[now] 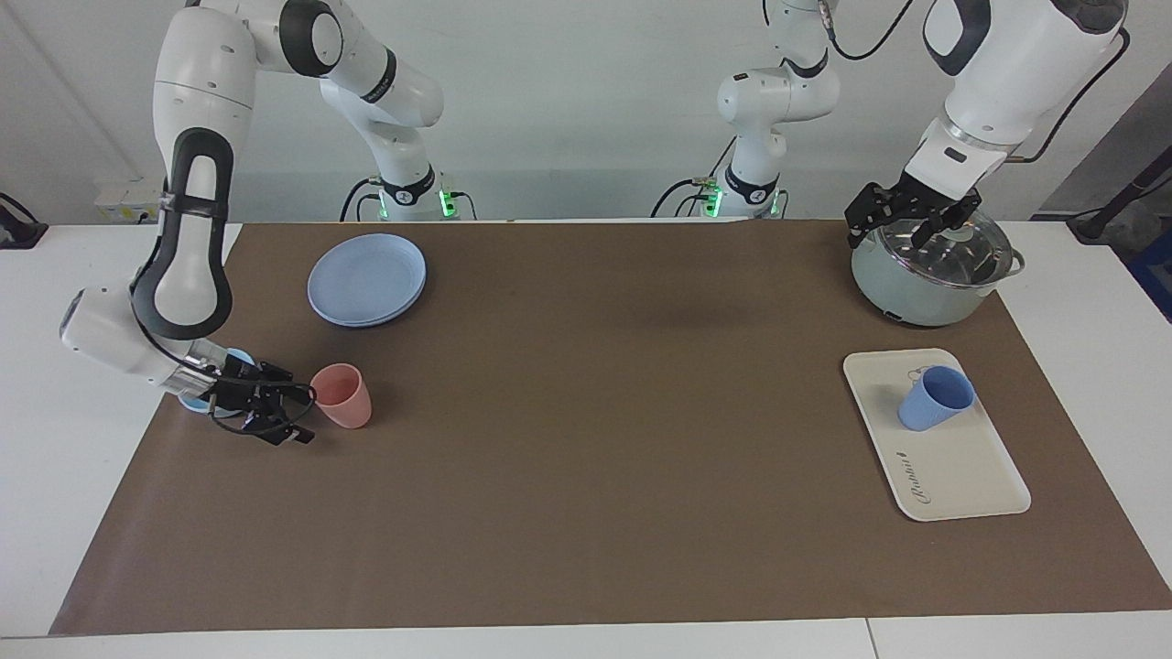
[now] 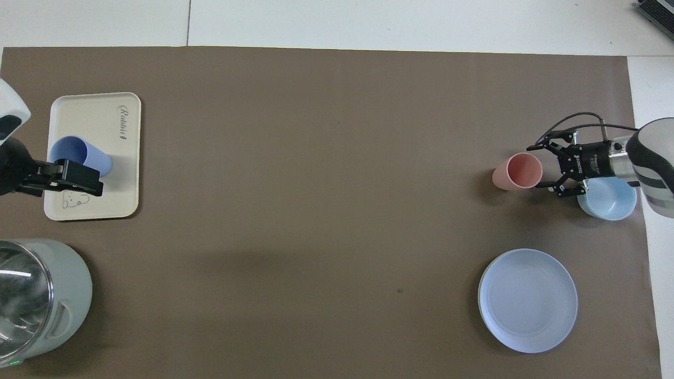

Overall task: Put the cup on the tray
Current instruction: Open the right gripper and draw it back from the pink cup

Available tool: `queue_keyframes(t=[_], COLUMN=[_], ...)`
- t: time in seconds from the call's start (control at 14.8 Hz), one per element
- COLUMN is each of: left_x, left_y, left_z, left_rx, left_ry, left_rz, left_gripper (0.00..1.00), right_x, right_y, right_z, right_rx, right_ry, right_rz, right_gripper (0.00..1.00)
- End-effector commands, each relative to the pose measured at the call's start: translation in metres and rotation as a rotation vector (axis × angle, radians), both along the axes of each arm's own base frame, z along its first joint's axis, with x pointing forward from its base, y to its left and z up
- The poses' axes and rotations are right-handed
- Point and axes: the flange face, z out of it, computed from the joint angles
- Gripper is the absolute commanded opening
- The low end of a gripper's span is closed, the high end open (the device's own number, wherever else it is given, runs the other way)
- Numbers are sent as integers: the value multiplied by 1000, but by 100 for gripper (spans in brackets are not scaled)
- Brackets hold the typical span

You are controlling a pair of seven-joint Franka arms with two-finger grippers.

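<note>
The periwinkle-blue cup (image 1: 936, 398) (image 2: 79, 155) stands upright on the cream tray (image 1: 961, 471) (image 2: 100, 113), at the tray's end nearer the robots, with nothing holding it. My left gripper (image 1: 902, 222) (image 2: 79, 178) hangs open and empty high in the air, over the tray's robot-side edge and level with the pot in the facing view. My right gripper (image 1: 293, 409) (image 2: 542, 166) is low over the mat at the right arm's end. It is open, a short gap away from the pink cup (image 1: 343, 395) (image 2: 518, 171).
A lidded pale-green pot (image 1: 929, 275) (image 2: 37, 300) stands nearer the robots than the tray. A round blue plate (image 1: 366, 277) (image 2: 527, 300) and a light-blue bowl (image 1: 194, 401) (image 2: 608, 200), partly under the right wrist, sit at the right arm's end. A brown mat covers the table.
</note>
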Motion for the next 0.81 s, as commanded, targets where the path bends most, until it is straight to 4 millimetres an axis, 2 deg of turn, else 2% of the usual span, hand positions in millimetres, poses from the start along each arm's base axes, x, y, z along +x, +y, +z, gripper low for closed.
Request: queue_keyframes(t=[0.0, 0.2, 0.41, 0.61, 0.74], left_x=[-6, -10, -10, -10, -10], left_y=[-10, -10, -4, -8, -8], left_z=[8, 3, 4, 3, 3], left_rx=[18, 21, 21, 21, 22], left_ry=[-3, 6, 4, 4, 7], left_rz=[-28, -21, -7, -16, -14], left_gripper=[100, 100, 100, 100, 100], right_x=[-5, -5, -13, -25, -42], right_y=[6, 23, 58, 114, 163], right_z=[46, 98, 154, 196, 221], right_rx=[-149, -264, -424, -500, -565], right_ry=[-66, -122, -157, -175, -161], right_rz=[158, 256, 421, 583, 780], right_gripper=[99, 100, 100, 100, 100])
